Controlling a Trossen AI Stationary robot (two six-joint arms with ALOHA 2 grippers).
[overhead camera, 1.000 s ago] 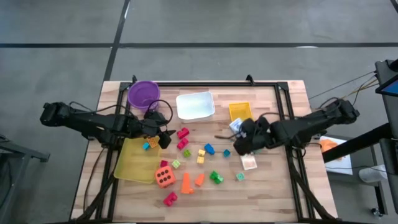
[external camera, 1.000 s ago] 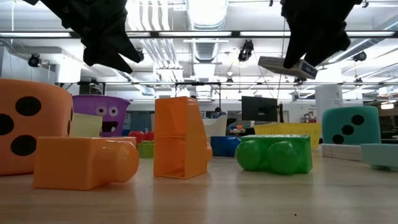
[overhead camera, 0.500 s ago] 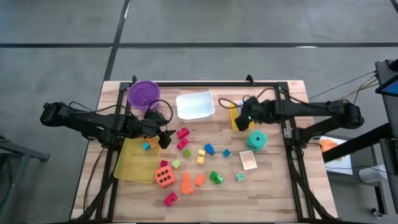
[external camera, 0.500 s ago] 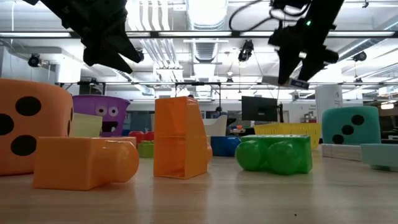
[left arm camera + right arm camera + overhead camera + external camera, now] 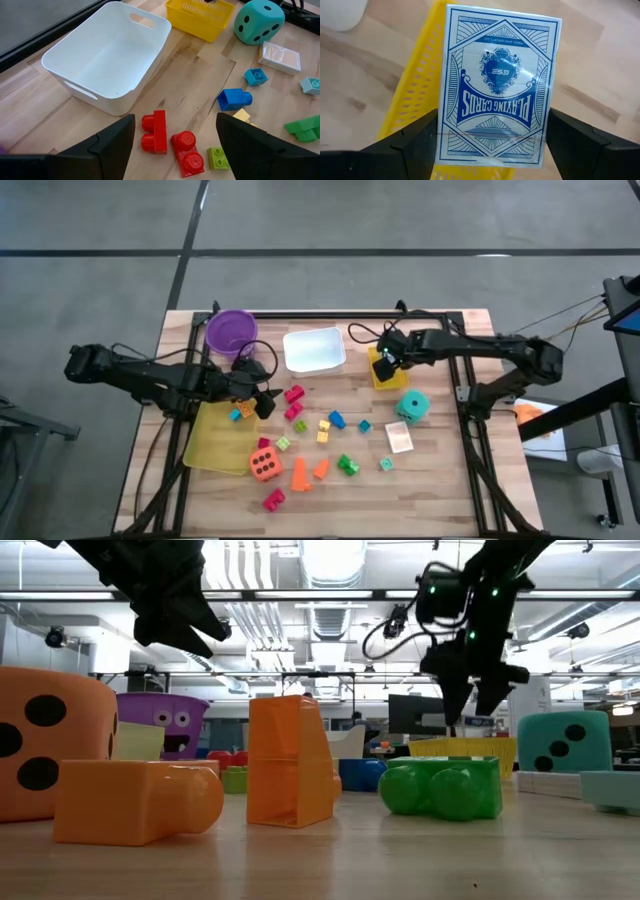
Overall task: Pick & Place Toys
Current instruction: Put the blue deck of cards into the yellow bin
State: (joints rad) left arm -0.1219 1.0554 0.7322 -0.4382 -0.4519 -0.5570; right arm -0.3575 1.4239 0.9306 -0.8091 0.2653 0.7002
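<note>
- Two arms work at the counter [image 5: 430,480], and each one has a tool at its end.
- The right tool [image 5: 388,358] is over the small yellow basket [image 5: 378,374] at the far side of the counter. It pinches a pack of cards [image 5: 496,100] between its two fingers, so the pack cannot fall.
- The pack hangs right above the basket, not in it yet. I think the basket is where the pack should go, so the next move is to let go.
- The pack looks flat and smooth, so it could tip on the basket's rim if it drops crooked.
- The left tool [image 5: 262,402] waits near the big yellow tray [image 5: 212,442], with its fingers spread and nothing in them.
- Red blocks [image 5: 170,147] lie just in front of it, so it is well placed to grab one.
- Many more toys lie loose on the counter: a teal die [image 5: 412,406], an orange die [image 5: 264,464], and small blocks.
- The white tub [image 5: 314,349] holds nothing I can see.
</note>
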